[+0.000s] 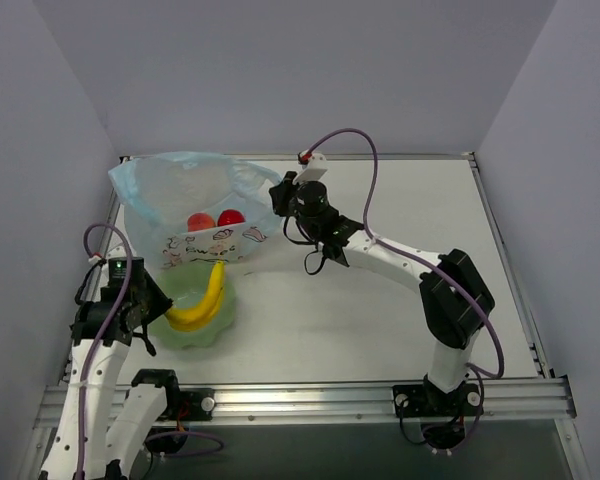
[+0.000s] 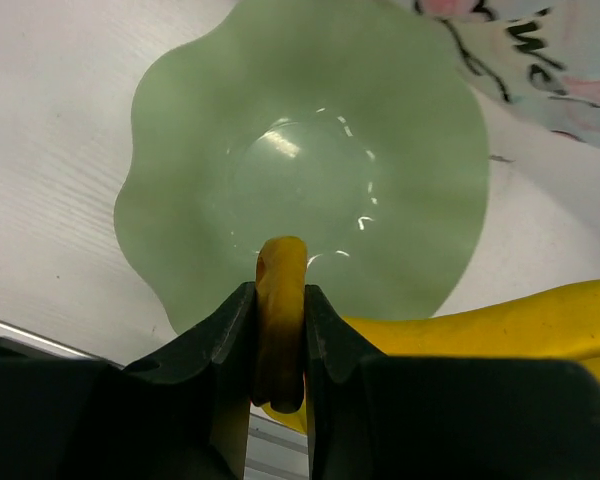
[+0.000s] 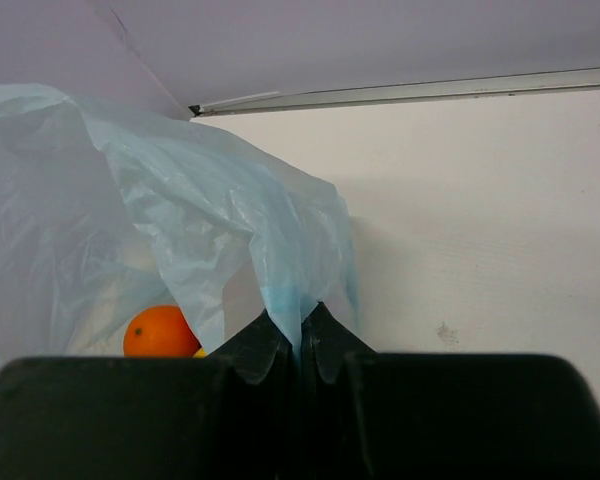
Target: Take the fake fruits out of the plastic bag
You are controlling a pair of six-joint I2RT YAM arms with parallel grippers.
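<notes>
The banana bunch is gripped by the left hand above the green bowl; the plastic bag, orange inside, is pinched by the right hand.

Left claw clamped partway, right claw pinched fully closed

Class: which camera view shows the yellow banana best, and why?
The top external view: the whole banana shows there, curving over the green bowl, its lower end in the left hand. The left wrist view shows only its stem clamped between the fingers and part of its side. The right wrist view shows none.
</notes>
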